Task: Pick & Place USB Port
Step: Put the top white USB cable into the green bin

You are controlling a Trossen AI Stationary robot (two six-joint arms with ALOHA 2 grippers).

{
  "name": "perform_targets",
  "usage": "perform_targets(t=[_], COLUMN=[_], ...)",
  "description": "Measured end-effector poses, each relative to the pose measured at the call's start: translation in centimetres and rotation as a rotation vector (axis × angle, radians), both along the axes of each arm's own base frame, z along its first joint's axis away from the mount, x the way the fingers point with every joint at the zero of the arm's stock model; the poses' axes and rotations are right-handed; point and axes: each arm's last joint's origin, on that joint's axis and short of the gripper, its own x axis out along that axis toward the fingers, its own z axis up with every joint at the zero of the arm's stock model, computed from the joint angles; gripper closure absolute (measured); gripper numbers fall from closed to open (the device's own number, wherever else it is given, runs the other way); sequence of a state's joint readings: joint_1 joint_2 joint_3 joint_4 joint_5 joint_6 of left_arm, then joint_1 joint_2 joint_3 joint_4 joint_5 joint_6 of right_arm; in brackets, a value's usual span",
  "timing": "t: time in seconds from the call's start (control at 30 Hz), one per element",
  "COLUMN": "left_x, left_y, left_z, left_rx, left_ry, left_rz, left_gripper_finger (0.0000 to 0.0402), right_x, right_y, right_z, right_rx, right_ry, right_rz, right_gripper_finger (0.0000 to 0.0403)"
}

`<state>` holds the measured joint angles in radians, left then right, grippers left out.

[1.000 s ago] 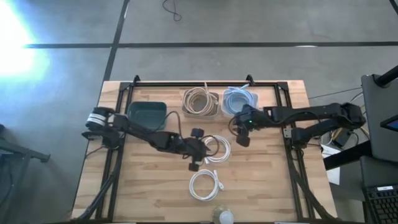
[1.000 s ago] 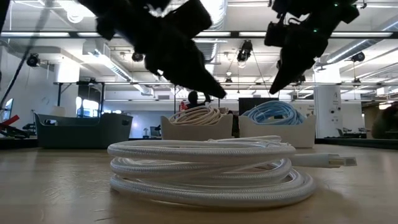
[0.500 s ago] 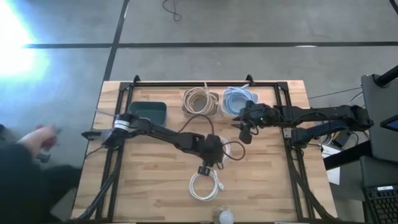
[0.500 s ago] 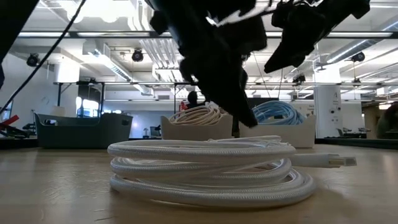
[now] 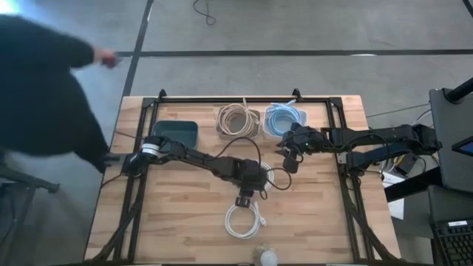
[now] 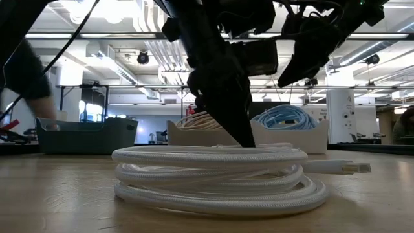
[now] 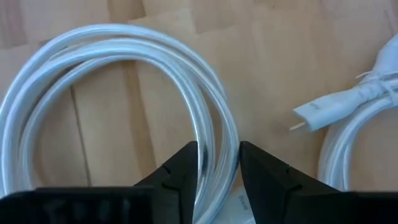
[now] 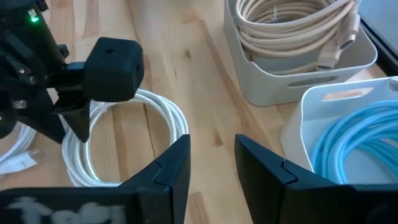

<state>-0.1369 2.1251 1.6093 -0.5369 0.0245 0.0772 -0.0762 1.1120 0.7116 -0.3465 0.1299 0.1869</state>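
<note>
The left gripper (image 7: 217, 171) is lowered onto the middle of the table, its two dark fingers (image 7: 180, 177) set apart and straddling the strands of a coiled white USB cable (image 7: 124, 74). Whether the strands are pinched cannot be told; the jaws are seen on either side of the coil's edge, close to it. In the high view this left gripper (image 5: 251, 179) sits over that coil at the centre of the wooden table (image 5: 170, 222). A second white coil (image 5: 244, 220) lies just nearer the front edge, its plug end (image 7: 317, 113) lying flat on the wood near the first coil.

The right gripper (image 8: 211, 165) is held above the table beside the bins, its fingers apart and nothing between them. Behind it stand a white bin of beige cables (image 5: 236, 120) and, a small gap away, a white bin of blue cables (image 5: 284, 118). A dark green bin (image 5: 175, 133) rests further left. A person in dark clothing (image 5: 44, 89) is seen off the table's left corner.
</note>
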Motion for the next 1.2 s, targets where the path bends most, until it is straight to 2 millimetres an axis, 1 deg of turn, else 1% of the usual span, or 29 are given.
perform_targets(t=[0.07, 0.17, 0.23, 0.43, 0.5, 0.63, 0.67, 0.73, 0.8, 0.93, 1.0, 1.07, 1.13, 1.2], left_x=[0.0, 0.0, 0.0, -0.2, -0.3, -0.6, -0.6, -0.8, -1.0, -1.9, -2.7, -3.7, -4.9, -6.3], left_y=[0.3, 0.7, 0.8, 0.8, 0.9, 0.9, 1.0, 1.1, 1.2, 1.2, 1.3, 1.4, 1.7, 2.0], left_z=[-0.2, -1.6, -2.1, -2.5, -2.3, -1.7, -1.5, -1.0, 0.1, 2.9, 4.3, 6.0, 7.6, 9.0], left_rx=[0.0, 0.0, -0.002, 0.043, 0.059, 0.088, 0.097, 0.114, 0.119, 0.095, 0.118, 0.182, 0.267, 0.338], left_ry=[0.005, 0.046, 0.059, 0.037, 0.026, 0.02, 0.02, 0.01, -0.008, -0.045, -0.046, -0.051, -0.044, -0.045], left_rz=[0.006, 0.013, 0.013, -0.057, -0.064, -0.064, -0.055, -0.042, -0.022, 0.014, 0.034, 0.069, 0.132, 0.235], left_gripper_finger=[0.028, 0.028, 0.028, 0.0285, 0.0302, 0.0363, 0.0372, 0.0373, 0.0373, 0.0362, 0.0364, 0.037, 0.037, 0.037], right_x=[0.0, 0.0, 0.0, 0.1, 0.1, 0.1, 0.1, 0.0, 0.0, 0.0, 0.0, 0.0, 0.0, 0.0], right_y=[0.1, 0.3, 0.4, 0.8, 0.9, 0.9, 0.9, 0.9, 0.9, 0.9, 0.9, 0.9, 0.9, 0.9], right_z=[0.0, 0.0, 0.0, -0.1, -0.1, -0.1, -0.1, -0.1, -0.1, -0.1, -0.1, -0.1, -0.1, -0.2], right_rx=[0.004, 0.015, 0.017, 0.016, 0.016, 0.014, 0.014, 0.014, 0.015, 0.015, 0.015, 0.016, 0.017, 0.017], right_ry=[0.0, -0.002, -0.003, -0.002, -0.001, 0.0, 0.0, 0.002, 0.004, 0.005, 0.006, 0.008, 0.008, 0.008], right_rz=[-0.002, -0.002, 0.002, 0.02, 0.024, 0.028, 0.028, 0.028, 0.029, 0.028, 0.028, 0.027, 0.026, 0.026], right_gripper_finger=[0.0284, 0.0284, 0.0284, 0.0284, 0.0284, 0.0284, 0.0284, 0.0284, 0.0284, 0.0284, 0.0284, 0.0284, 0.0284, 0.0284])
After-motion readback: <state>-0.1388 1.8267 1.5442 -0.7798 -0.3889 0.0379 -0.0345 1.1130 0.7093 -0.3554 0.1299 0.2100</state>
